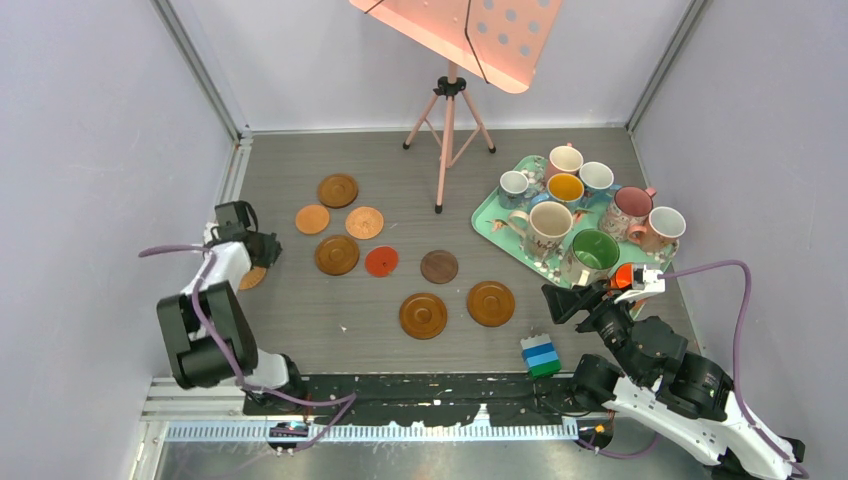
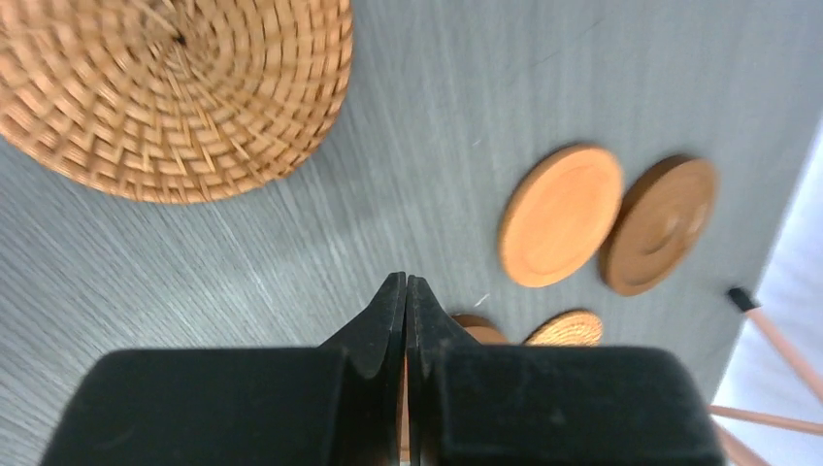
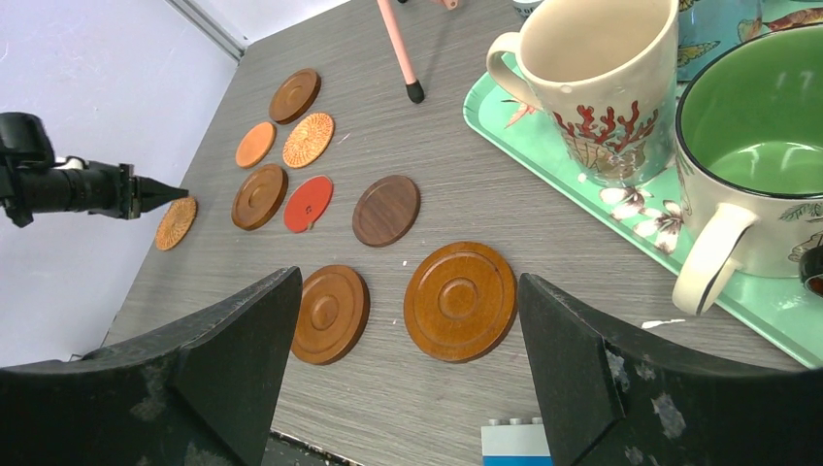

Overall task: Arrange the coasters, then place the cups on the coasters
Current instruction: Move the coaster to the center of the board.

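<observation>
The right gripper (image 3: 406,286) stands wide open and empty; the left gripper (image 2: 406,283) is closed on nothing, near a woven coaster (image 2: 175,87). The wooden coasters (image 1: 423,315) lie spread on the tabletop (image 1: 300,320), probably light, stiff and thin: pinch one at its edge. The ceramic cups (image 1: 548,222) crowd the mint tray (image 1: 484,222), likely heavy and fragile: grip a rim. Some far handles are hidden

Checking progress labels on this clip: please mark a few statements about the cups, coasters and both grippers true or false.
1. No cups stand on coasters yet. True.
2. The left gripper is open. False: its jaws are shut, holding nothing.
3. The right gripper holds a cup. False: it is open and empty.
4. One red coaster lies among the brown ones. True.
</observation>
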Available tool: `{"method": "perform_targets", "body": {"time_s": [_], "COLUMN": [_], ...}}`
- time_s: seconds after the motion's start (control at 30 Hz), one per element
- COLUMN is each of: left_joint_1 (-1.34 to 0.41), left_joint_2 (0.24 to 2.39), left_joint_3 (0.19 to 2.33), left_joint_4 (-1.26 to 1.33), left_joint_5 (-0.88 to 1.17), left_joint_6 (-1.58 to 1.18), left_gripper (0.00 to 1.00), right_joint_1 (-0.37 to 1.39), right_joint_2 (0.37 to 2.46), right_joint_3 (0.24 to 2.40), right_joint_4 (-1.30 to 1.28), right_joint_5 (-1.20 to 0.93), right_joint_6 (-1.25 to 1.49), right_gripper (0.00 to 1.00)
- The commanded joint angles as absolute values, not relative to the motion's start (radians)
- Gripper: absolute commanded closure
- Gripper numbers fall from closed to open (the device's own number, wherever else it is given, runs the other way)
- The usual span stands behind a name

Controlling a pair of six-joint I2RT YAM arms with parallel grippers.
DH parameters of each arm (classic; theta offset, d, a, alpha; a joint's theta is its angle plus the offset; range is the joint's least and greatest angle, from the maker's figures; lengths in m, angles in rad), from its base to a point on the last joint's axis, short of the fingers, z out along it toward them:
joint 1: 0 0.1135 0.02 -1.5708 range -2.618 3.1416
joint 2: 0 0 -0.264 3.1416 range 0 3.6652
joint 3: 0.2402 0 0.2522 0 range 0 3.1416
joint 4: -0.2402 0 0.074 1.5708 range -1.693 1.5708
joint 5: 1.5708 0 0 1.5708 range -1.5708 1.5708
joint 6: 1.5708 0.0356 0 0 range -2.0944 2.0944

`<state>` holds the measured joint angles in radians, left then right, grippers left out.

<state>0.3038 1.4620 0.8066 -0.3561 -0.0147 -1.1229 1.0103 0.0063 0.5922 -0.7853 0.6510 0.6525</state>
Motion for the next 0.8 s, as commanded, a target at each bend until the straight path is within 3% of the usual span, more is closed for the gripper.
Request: {"method": "perform_targets", "body": {"time_s": [0.0, 0.23, 0.77], "left_joint_1": [0.341, 0.449, 0.519], "left_joint_2": [1.316, 1.194, 1.182], "left_joint_3": [0.706, 0.354, 0.404], "left_joint_4": [-0.201, 0.177, 0.163], "left_joint_5": [-0.171, -0.206, -0.210], "left_joint_6": [-1.176, -1.435, -1.384], "left_gripper": [1.00, 1.00, 1.00], "right_joint_1": [1.010, 1.009, 1.009], "right_joint_2": [-0.180, -0.180, -0.179], "right_joint_3": [0.591, 0.592, 0.581], "right_joint_4": [-0.734, -0.730, -0.715], "right_joint_5": [0.644, 0.627, 0.628], "right_joint_6": [0.628, 0.625, 0.614], "right_gripper": [0.11, 0.11, 0.11]}}
